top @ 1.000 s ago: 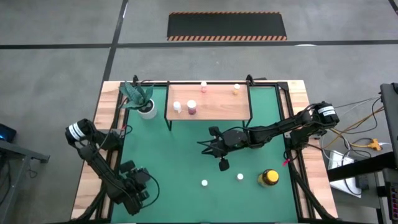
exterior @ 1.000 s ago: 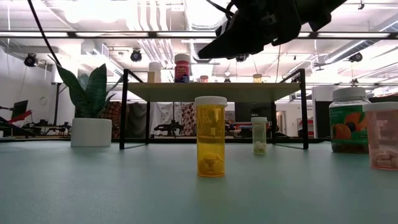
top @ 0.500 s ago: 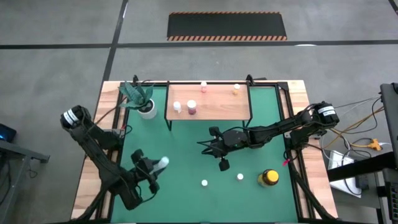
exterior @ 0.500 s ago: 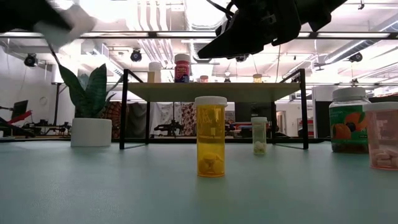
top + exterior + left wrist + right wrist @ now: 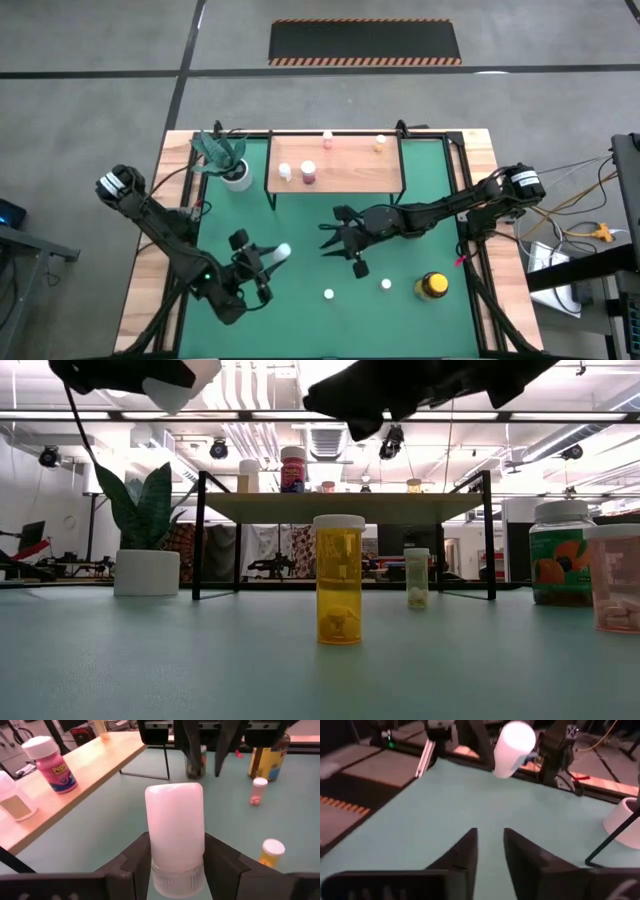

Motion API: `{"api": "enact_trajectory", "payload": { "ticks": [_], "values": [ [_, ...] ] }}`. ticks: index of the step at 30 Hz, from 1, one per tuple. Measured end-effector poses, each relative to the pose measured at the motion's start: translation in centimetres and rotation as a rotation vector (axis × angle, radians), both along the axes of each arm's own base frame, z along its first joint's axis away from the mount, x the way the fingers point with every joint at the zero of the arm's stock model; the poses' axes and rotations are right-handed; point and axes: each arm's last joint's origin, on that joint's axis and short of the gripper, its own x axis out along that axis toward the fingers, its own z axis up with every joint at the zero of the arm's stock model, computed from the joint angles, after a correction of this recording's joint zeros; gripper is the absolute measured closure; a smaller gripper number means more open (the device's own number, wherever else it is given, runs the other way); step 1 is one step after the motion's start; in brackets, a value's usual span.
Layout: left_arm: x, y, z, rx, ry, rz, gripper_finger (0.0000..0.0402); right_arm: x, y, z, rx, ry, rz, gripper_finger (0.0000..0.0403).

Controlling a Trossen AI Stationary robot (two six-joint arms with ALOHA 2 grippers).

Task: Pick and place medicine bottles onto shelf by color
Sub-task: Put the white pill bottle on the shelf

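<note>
My left gripper (image 5: 266, 259) is over the mat's near-left part, shut on a white bottle (image 5: 175, 820) that also shows in the high view (image 5: 281, 252) and the right wrist view (image 5: 515, 742). My right gripper (image 5: 333, 240) hangs open above mid-table, just beside a small clear white-capped bottle (image 5: 360, 266) standing on its base. The shelf (image 5: 350, 175) stands at the far side and carries a white bottle (image 5: 284, 172), a pink-labelled one (image 5: 308, 175), a pink one (image 5: 327, 139) and an orange one (image 5: 380, 142). An orange bottle (image 5: 339, 580) stands on the mat. My left gripper pinches the white bottle between its two fingers (image 5: 135, 862) at the cap end, just above the ribbed cap (image 5: 175, 880). The bottle's body sticks out forward past the fingertips, roughly level and toward the table's right. It is lifted clear of the mat.
A white pot with a green plant (image 5: 232, 170) stands left of the shelf. A dark yellow-lidded jar (image 5: 432, 286) and a small pink bottle (image 5: 386, 285) stand on the near right of the green mat (image 5: 300, 225). Bare mat lies between the grippers and the shelf's legs.
My left arm has swung from the near-left corner toward the table's middle, carrying the white bottle up and to the right. My right gripper has stirred a little above the small clear bottle. The bottles on the mat and the shelf have stayed put.
</note>
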Motion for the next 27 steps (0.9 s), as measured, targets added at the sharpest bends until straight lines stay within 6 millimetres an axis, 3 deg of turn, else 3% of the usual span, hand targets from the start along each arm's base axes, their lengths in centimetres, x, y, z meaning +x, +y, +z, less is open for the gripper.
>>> {"api": "enact_trajectory", "payload": {
  "ticks": [7, 12, 27],
  "values": [
    [0.5, 0.0, 0.1, 0.000, -0.028, -0.012, 0.0273, 0.8, 0.2, 0.7, 0.031, -0.157, 0.002, 0.0214],
    [1.0, 0.0, 0.2, 0.008, -0.053, -0.024, 0.0273, 1.8, 0.3, 0.1, 0.061, -0.270, 0.001, 0.0170],
    [3.2, 0.4, -0.1, 0.102, -0.039, -0.044, 0.0273, 4.8, 0.2, -0.4, 0.164, -0.327, -0.035, 0.0149]
  ]
}}
